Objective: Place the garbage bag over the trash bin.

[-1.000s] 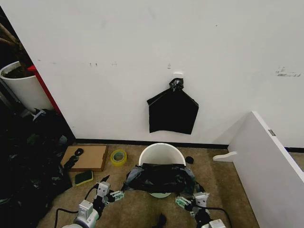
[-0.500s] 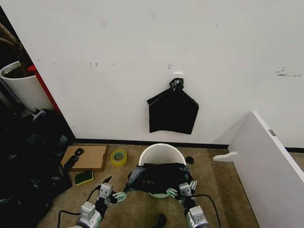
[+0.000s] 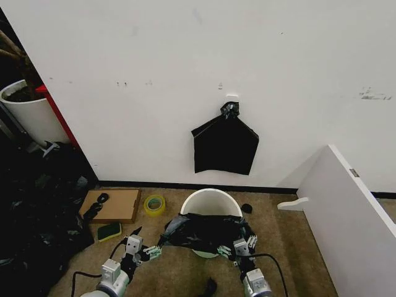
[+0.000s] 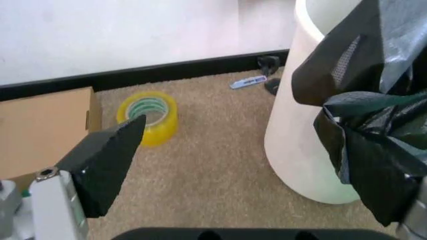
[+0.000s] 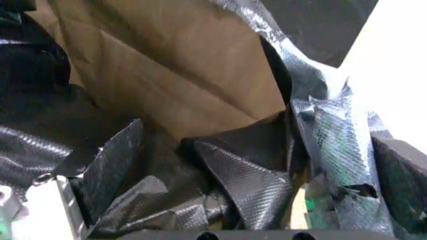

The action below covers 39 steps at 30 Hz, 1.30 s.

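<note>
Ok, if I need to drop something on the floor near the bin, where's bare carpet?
Bare carpet lies right of the trash bin, between it and the white panel, apart from a small dark object near the wall. Left is crowded: yellow tape roll, cardboard, sponge, black bag pile. In front, the garbage bag and both hands, left hand and right hand, occupy the space.

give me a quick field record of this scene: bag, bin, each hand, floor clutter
garbage bag: draped over the near rim of the bin, far rim uncovered
trash bin: upright on carpet by the wall
left hand: open, beside the bag's left edge
right hand: in the bag's folds at its right edge
floor clutter: tape roll, cardboard, sponge
</note>
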Available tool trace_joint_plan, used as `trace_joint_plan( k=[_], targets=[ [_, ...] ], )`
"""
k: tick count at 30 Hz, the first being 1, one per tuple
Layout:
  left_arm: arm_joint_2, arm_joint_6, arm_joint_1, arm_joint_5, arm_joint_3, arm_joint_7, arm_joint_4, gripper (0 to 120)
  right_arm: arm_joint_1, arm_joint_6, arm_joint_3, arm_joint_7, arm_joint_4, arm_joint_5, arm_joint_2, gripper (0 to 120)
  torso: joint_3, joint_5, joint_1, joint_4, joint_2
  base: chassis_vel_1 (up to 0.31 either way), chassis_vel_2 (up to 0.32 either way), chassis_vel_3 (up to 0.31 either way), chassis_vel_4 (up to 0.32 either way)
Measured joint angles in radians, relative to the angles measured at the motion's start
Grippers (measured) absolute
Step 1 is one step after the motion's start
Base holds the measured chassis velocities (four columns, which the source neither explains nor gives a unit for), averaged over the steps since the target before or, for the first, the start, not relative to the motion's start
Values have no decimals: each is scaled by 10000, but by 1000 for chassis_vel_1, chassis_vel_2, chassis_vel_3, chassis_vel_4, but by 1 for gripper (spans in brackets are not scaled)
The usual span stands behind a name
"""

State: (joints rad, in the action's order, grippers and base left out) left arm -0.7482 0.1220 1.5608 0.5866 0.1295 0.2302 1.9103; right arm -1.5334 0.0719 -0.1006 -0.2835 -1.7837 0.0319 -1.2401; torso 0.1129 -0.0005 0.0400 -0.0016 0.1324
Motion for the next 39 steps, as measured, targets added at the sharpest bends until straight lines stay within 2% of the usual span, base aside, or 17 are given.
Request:
trace_joint_plan(
  k=[7, 12, 15, 18, 25, 36, 39],
  targets=[
    [268, 212, 150, 274, 71, -43, 48, 100, -17, -14, -9, -2, 11, -62, -87, 100, 0, -1, 0, 0, 1, 0, 0, 0, 0],
    [600, 493, 289, 567, 180, -619, 47, 100, -6, -47, -9, -21, 50, -95, -150, 100, 0, -1, 0, 1, 2, 0, 0, 0, 0],
    [860, 695, 310, 987, 289, -1301, 17, 100, -6, -59, -6, -24, 50, -110, -156, 100, 0, -2, 0, -1, 3, 0, 0, 0, 0],
    [1233, 876, 302, 1994, 505, -2202, -23, 100, -11, -63, -11, -24, 51, -119, -172, 100, 0, -2, 0, 0, 3, 0, 0, 0, 0],
    [1534, 1098, 254, 3090, 831, -3283, 73, 100, -7, -79, -16, -25, 54, -127, -227, 100, 0, -2, 0, 0, 3, 0, 0, 0, 0],
    [1698, 1075, 238, 5108, 1371, -4850, 398, 100, -5, -63, -81, -21, 128, -173, -216, 100, 0, 1, 0, 0, 3, 0, 0, 0, 0],
    [1689, 1071, 208, 5231, 1385, -4938, 451, 100, 2, -49, -88, -16, 161, -182, -215, 100, 0, 0, 0, 0, 3, 0, 0, 0, 0]
  ],
)
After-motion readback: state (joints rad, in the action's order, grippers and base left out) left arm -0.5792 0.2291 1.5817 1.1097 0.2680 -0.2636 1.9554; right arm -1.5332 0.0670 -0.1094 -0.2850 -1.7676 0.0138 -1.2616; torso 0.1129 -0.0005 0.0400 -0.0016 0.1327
